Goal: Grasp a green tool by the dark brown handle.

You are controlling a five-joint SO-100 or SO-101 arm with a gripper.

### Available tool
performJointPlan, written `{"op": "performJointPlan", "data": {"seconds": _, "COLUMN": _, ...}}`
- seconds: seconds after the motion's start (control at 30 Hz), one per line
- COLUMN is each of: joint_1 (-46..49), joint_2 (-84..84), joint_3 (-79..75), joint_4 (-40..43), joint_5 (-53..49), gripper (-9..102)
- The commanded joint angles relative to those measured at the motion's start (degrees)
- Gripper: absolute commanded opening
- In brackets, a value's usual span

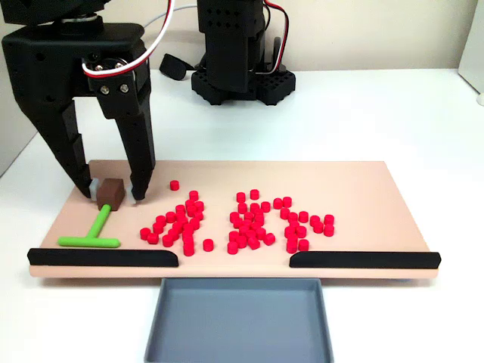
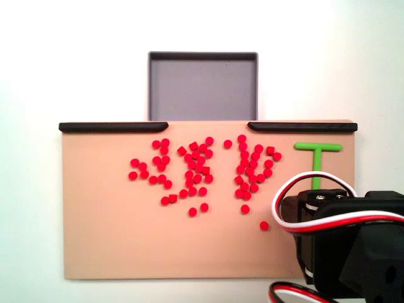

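The green tool (image 1: 97, 227) lies flat at the left end of the tan board (image 1: 363, 189), its crossbar nearest the front rail and its thin stem running back to the dark brown handle (image 1: 112, 194). My black gripper (image 1: 113, 195) stands open and points down, one fingertip on each side of the handle with small gaps showing. In the fixed view from above, the green tool (image 2: 317, 158) shows as a T at the right of the board, and the arm's body (image 2: 353, 246) covers its handle and the fingers.
Several small red cylinders (image 1: 242, 219) are scattered over the board's middle, the closest just right of the gripper. Two black rails (image 1: 102, 257) (image 1: 363, 259) line the front edge with a gap above a grey tray (image 1: 238, 321). The arm's base (image 1: 238, 76) stands behind.
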Motion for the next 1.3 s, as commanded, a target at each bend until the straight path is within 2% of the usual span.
{"op": "performJointPlan", "data": {"seconds": 0.0, "joint_1": 0.5, "joint_2": 1.1, "joint_3": -0.9, "joint_4": 0.4, "joint_5": 0.4, "gripper": 15}}
{"op": "performJointPlan", "data": {"seconds": 0.53, "joint_1": 0.4, "joint_2": 2.2, "joint_3": -0.7, "joint_4": 0.5, "joint_5": 3.0, "gripper": 10}}
{"op": "performJointPlan", "data": {"seconds": 0.73, "joint_1": -0.1, "joint_2": 2.4, "joint_3": -0.7, "joint_4": 0.6, "joint_5": 4.1, "gripper": 0}}
{"op": "performJointPlan", "data": {"seconds": 0.97, "joint_1": -0.8, "joint_2": 2.7, "joint_3": -0.7, "joint_4": 0.6, "joint_5": 5.4, "gripper": 0}}
{"op": "performJointPlan", "data": {"seconds": 1.27, "joint_1": -4.7, "joint_2": 9.9, "joint_3": -0.7, "joint_4": 9.7, "joint_5": 10.0, "gripper": 0}}
